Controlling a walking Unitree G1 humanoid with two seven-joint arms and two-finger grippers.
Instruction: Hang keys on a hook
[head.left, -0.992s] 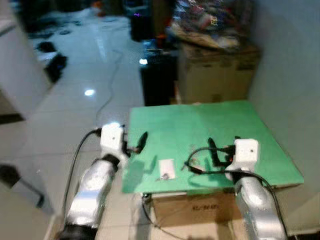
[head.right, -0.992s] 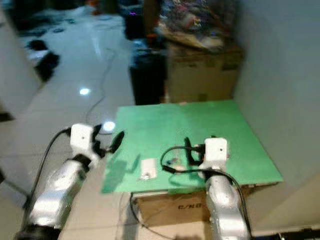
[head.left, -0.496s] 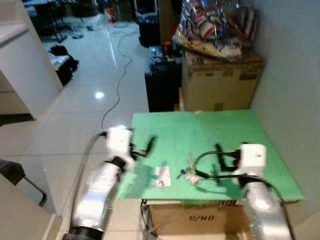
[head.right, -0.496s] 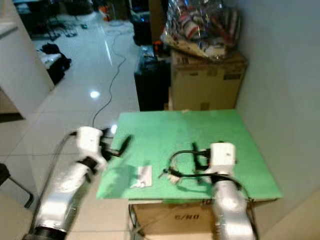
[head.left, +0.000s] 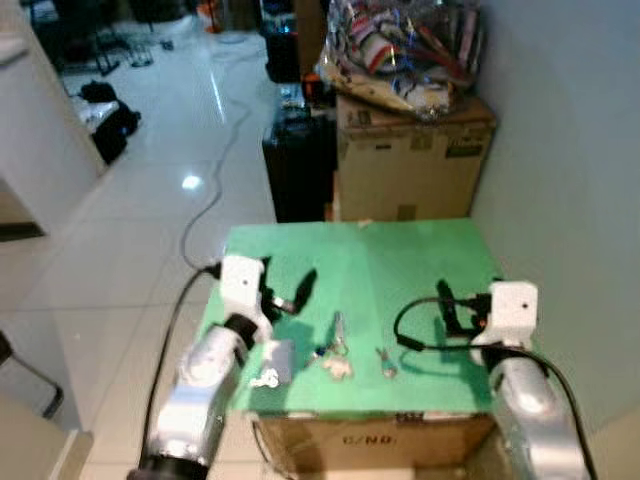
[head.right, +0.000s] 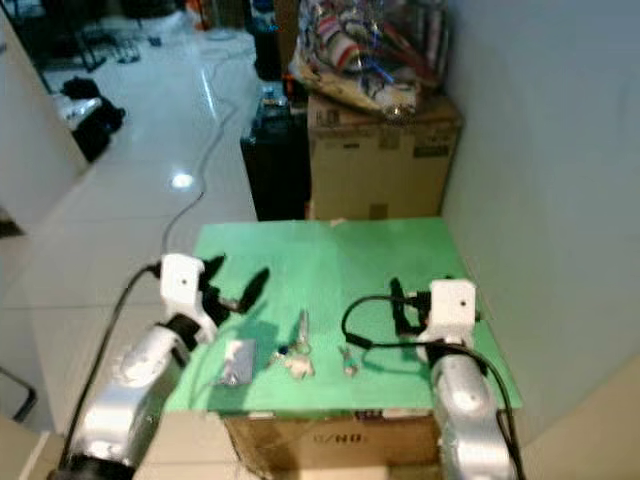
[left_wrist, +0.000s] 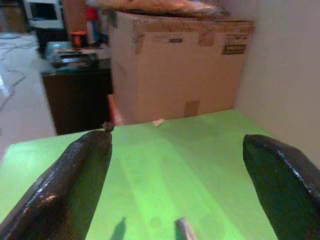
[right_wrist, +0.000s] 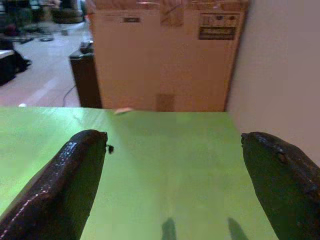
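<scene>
The left gripper (head.left: 295, 291) is hovering with fingers spread wide and empty over the green board (head.left: 400, 250); the right gripper (head.left: 447, 305) is doing likewise, wide and empty. The keys (head.left: 335, 352) are lying on the board between them, near its front edge, beside a small white tag (head.left: 272, 364). A flat key may be slipping off that edge if nudged. Printing on the cardboard box (head.left: 412, 158) labels is too blurred to read

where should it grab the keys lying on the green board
Take the keys from straight above, pinching the bunched part, since they lie flat on the green board. The left end effector looks closest, open just behind them; the right end effector is open too.
</scene>
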